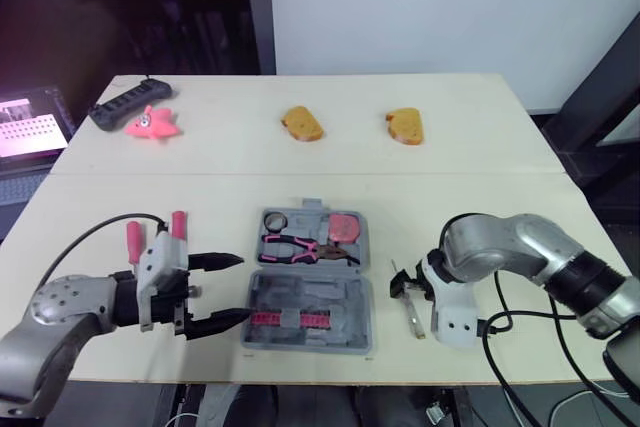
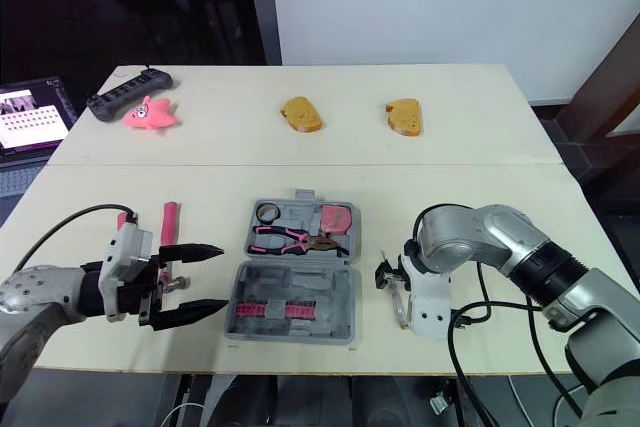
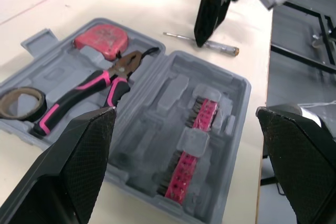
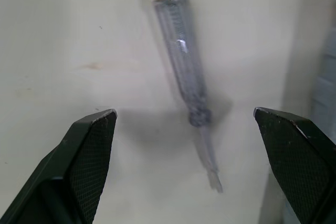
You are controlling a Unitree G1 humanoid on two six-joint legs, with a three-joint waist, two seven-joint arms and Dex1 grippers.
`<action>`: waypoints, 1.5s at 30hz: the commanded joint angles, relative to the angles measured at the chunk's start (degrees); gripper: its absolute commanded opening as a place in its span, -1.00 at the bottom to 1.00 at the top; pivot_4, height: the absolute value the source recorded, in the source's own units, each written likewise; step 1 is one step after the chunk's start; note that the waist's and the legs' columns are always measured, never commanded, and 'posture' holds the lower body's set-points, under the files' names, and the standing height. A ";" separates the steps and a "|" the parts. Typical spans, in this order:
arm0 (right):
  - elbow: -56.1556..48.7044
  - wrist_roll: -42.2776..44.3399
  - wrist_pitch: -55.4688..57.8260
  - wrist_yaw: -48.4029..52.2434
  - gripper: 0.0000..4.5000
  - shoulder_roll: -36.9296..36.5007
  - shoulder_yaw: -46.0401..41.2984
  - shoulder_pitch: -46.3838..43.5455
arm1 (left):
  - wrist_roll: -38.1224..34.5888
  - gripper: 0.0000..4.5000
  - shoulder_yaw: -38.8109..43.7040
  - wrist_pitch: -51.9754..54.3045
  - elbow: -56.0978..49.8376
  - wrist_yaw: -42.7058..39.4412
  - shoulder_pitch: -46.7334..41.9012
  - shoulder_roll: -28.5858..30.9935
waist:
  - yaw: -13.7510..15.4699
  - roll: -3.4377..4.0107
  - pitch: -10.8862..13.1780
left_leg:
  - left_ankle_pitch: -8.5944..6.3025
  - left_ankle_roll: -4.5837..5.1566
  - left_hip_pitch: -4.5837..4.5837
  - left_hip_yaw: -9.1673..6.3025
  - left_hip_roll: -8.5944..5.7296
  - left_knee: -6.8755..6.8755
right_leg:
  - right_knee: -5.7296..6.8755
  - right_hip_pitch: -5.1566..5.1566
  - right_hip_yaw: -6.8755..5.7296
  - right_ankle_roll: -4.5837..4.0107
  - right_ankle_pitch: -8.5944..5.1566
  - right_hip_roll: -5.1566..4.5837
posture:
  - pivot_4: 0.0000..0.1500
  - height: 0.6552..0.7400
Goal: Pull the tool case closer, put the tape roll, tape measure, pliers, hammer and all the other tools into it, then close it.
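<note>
Right end effector (image 4: 184, 113) straddles one screwdriver (image 4: 181, 61).

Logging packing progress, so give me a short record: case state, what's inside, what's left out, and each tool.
case: tool case open, lying flat
inside: tape roll, pliers, tape measure, pink bit strip
outside: clear screwdriver right of the case; pink-handled items left of it
left tool: open, at the case's left edge
right tool: open, astride the screwdriver
</note>
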 commanded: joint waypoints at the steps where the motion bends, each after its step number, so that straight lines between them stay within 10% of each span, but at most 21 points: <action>1: 0.89 -3.43 -1.26 -1.17 0.97 1.34 0.11 -0.19 | -1.74 1.00 1.68 0.48 -2.77 0.63 0.99 0.00 | 0.01 -0.06 -0.03 | 0.00 0.00 0.04 -0.01 0.01 0.00 | 0.00 0.04 0.00 0.00 0.00 0.01 | 1.00 1.00; 4: 2.01 -4.97 -1.08 -1.50 0.97 2.41 0.33 0.00 | -2.03 1.00 1.93 0.69 -3.32 0.50 1.74 0.03 | -0.05 -0.29 -0.17 | 0.00 0.00 0.12 -0.02 0.01 0.02 | 0.00 0.15 0.00 -0.02 0.01 0.03 | 1.00 1.00; 14: 3.53 -5.52 0.41 -0.70 -0.98 5.07 0.36 0.34 | -1.30 1.00 1.57 -1.02 -1.11 -0.93 1.72 -0.04 | -0.23 -0.66 -0.36 | -0.02 0.03 1.02 -0.02 0.05 -0.09 | -0.03 0.92 0.01 -0.27 -0.11 0.10 | 1.00 1.00; 22: -1.29 6.09 12.62 5.15 -0.98 3.18 -5.20 3.15 | 0.00 1.00 1.94 -1.56 1.37 2.31 -0.45 -1.41 | -0.09 -0.66 -0.36 | -0.02 0.04 0.99 -0.02 0.06 -0.08 | -0.02 0.91 0.01 -0.27 -0.10 0.10 | 1.00 1.00; 30: -30.09 26.56 89.30 19.77 -0.98 -2.49 -23.39 16.71 | -0.59 1.00 5.40 -9.81 8.07 -9.28 0.87 1.23 | 1.35 -0.33 -0.19 | -0.02 0.04 0.81 -0.07 0.00 -0.03 | -0.04 0.83 0.01 -0.20 -0.06 0.06 | 1.00 1.00; 36: -42.87 35.94 145.75 10.62 -0.98 3.45 -30.55 21.14 | -2.93 1.00 6.88 -11.70 11.27 -16.94 2.40 1.87 | 1.68 -0.34 -0.20 | -0.03 0.04 0.67 -0.06 0.01 0.00 | -0.08 0.68 0.01 -0.31 -0.13 0.07 | 1.00 1.00; 45: -42.38 37.40 149.37 -16.71 -0.98 21.00 -47.12 35.09 | -2.81 1.00 6.55 -17.28 15.68 -20.37 -0.52 -0.82 | 1.55 -0.38 -0.22 | -0.01 0.02 -0.08 -0.06 -0.02 0.06 | -0.16 0.08 -0.01 -0.10 0.00 0.05 | 1.00 1.00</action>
